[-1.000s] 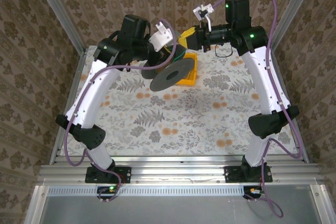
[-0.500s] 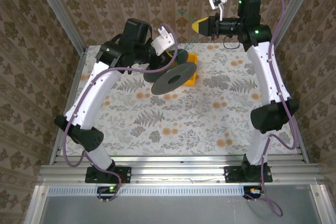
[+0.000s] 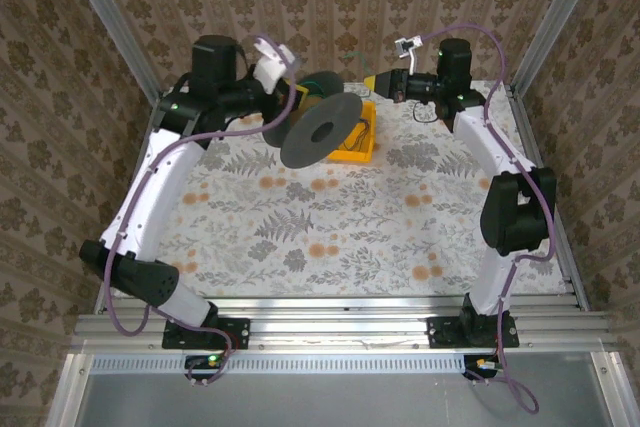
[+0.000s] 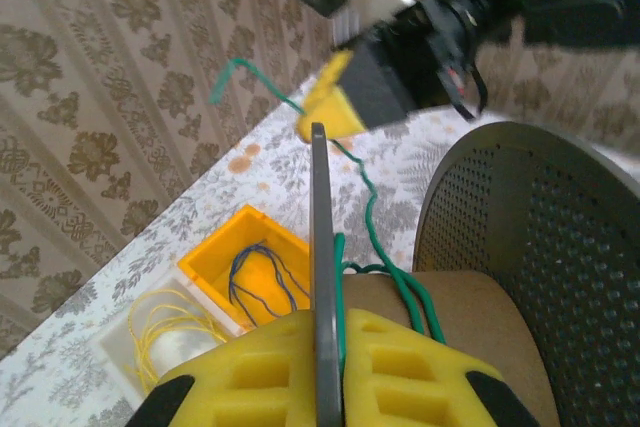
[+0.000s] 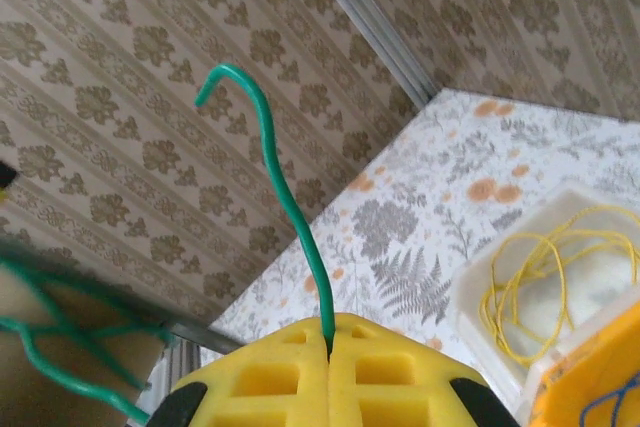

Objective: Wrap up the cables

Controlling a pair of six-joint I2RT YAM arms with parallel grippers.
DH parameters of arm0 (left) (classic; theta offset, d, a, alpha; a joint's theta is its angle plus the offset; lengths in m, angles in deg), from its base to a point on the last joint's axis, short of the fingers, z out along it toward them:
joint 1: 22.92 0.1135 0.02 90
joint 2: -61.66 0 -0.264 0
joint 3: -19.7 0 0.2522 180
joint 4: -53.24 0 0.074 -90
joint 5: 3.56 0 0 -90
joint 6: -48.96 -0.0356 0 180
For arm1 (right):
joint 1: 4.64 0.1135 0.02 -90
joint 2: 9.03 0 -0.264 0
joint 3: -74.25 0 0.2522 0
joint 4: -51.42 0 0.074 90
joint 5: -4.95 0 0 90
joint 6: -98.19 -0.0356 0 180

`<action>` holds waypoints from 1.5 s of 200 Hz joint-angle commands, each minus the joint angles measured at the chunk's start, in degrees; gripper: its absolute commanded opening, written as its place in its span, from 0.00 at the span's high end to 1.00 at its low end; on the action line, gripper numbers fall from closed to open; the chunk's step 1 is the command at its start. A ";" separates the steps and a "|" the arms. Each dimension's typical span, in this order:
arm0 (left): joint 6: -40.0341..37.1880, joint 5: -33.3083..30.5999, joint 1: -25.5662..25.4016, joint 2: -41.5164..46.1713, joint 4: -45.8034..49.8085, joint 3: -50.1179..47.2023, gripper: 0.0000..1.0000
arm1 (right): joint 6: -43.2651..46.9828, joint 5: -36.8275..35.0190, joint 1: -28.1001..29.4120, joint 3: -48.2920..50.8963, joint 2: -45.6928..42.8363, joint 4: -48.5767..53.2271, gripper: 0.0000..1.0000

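- Left gripper (image 4: pixel 322 327): the yellow pads are pinched hard on one thin flange of the black spool (image 4: pixel 540 237). From the wrist camera that flange sits edge-on right between them, so it's a proper grip and there's no gap.
- Right gripper (image 5: pixel 328 335): the pads are pressed flat together with the green cable (image 5: pixel 290 217) nipped right at the tips. The free end pokes out past the fingers and curls over into a little hook.
- From that pinch the green cable runs back across the gap to the spool and lands on its cardboard core (image 4: pixel 450 327). A few strands lie across the core, just beside the flange the left pads hold.
- The spool is held tilted, up off the floral tablecloth (image 3: pixel 330 227). The right gripper hangs near its far side, apart from it, joined only by the cable.
- An orange bin (image 4: pixel 215 252) sits on the cloth just past the spool, with a loose coil of dark cables (image 4: pixel 262 277) inside.
- A clear tray (image 4: pixel 118 347) butts against the bin on the side toward the spool, and it holds a loose tangle of yellow cables (image 5: pixel 535 282).
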State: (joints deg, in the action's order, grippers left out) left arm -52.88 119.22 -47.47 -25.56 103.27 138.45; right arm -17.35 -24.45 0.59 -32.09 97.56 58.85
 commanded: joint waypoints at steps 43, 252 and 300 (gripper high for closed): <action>25.24 10.65 6.92 7.43 -36.84 -3.97 1.00 | -12.03 -16.55 -0.86 18.23 -3.35 -29.67 1.00; 50.67 -11.83 15.24 7.62 -58.07 -15.61 1.00 | 10.73 -38.97 15.95 45.94 -16.32 -59.34 1.00; 49.92 -9.75 15.20 7.31 -55.01 -13.75 1.00 | 16.34 -28.89 15.12 36.04 -22.08 -38.17 0.98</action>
State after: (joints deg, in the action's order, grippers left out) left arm -4.51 108.16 -31.97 -19.13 51.34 121.07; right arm -7.78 -59.77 15.89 11.23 79.64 6.42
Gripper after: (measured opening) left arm 0.106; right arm 0.065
